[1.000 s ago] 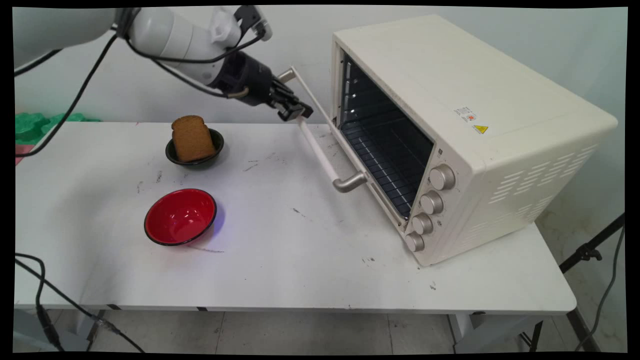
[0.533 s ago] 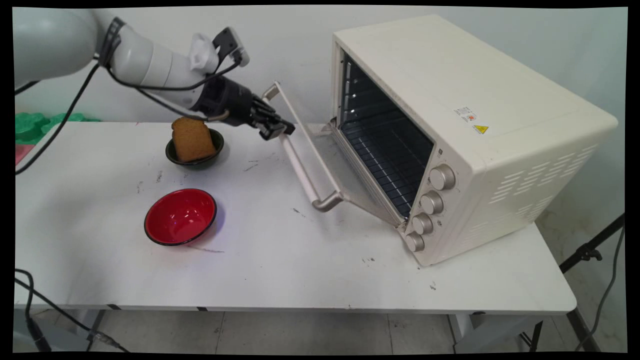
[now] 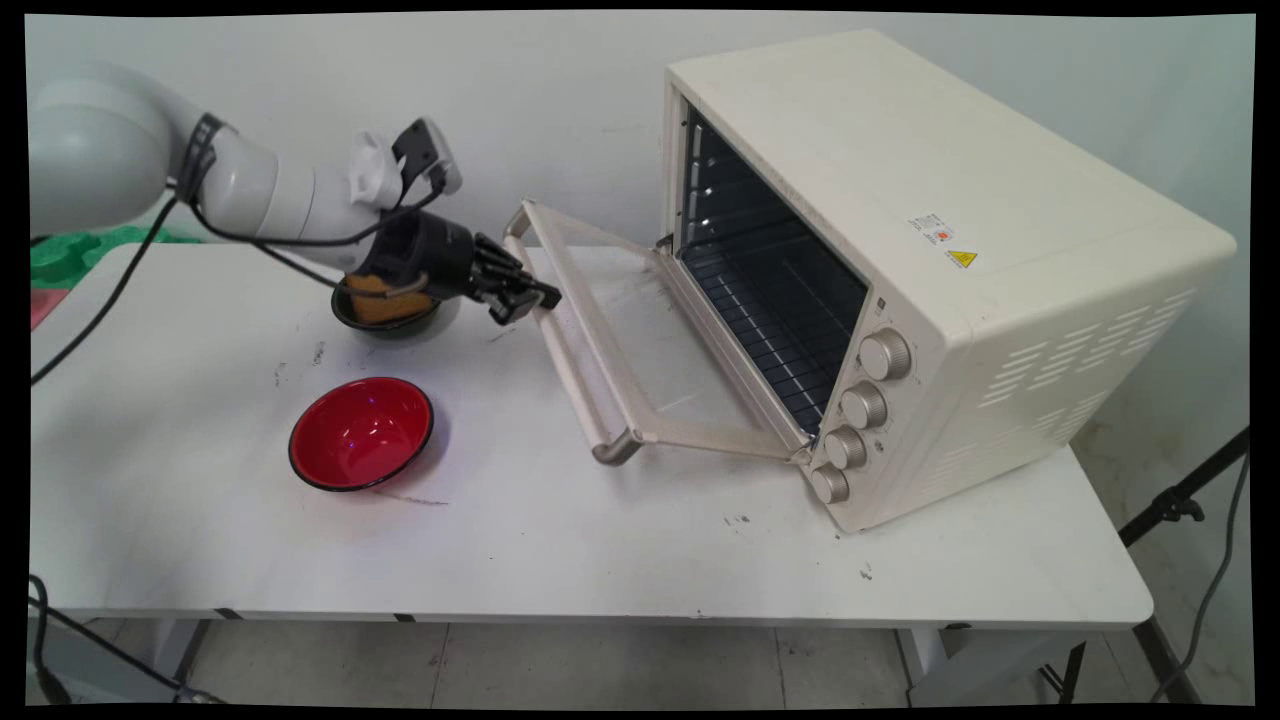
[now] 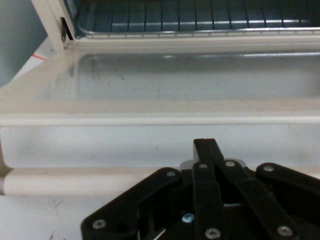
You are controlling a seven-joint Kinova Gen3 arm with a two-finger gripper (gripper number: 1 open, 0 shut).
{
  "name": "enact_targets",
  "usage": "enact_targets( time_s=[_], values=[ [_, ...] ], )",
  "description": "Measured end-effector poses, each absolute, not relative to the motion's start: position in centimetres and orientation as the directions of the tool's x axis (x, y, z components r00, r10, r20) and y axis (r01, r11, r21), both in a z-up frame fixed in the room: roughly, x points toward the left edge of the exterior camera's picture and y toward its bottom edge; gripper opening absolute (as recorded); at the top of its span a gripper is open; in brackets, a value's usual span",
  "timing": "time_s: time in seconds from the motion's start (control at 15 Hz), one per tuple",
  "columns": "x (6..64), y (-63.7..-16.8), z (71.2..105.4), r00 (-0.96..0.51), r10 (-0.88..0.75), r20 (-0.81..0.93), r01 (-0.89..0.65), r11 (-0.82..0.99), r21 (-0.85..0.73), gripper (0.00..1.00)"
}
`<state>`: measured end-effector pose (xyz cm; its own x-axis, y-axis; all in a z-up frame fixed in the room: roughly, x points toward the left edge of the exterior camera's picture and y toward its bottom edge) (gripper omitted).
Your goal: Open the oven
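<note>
A cream toaster oven (image 3: 900,200) stands on the right of the white table, its glass door (image 3: 650,330) hanging partly open. My gripper (image 3: 528,298) is at the far end of the door's handle (image 3: 580,395). In the hand view the gripper (image 4: 205,146) is shut, its fingertips reaching past the handle bar (image 4: 75,181) toward the door glass (image 4: 175,80); the wire rack (image 4: 200,15) lies beyond. Behind my wrist, a slice of brown bread (image 3: 375,310) stands in a dark bowl (image 3: 390,326), partly hidden.
An empty red bowl (image 3: 360,432) sits left of centre on the table (image 3: 600,560). Green items (image 3: 60,248) lie at the far left edge. Black cables hang from the arm, and a stand leg shows at the lower right.
The gripper has moved down and to the left with the handle, and the oven door has swung further open. The arm now covers part of the bread.
</note>
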<state>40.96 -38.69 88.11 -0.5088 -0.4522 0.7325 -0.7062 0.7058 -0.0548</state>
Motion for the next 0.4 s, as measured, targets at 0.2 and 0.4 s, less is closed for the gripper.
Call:
enact_targets(
  time_s=[0.2, 0.4],
  values=[
    [41.7, -38.1, 86.6, -0.509, -0.448, 0.735, -0.704, 0.708, -0.056, 0.00],
    [42.4, -37.5, 85.0, -0.511, -0.439, 0.739, -0.696, 0.715, -0.056, 0.00]
  ],
)
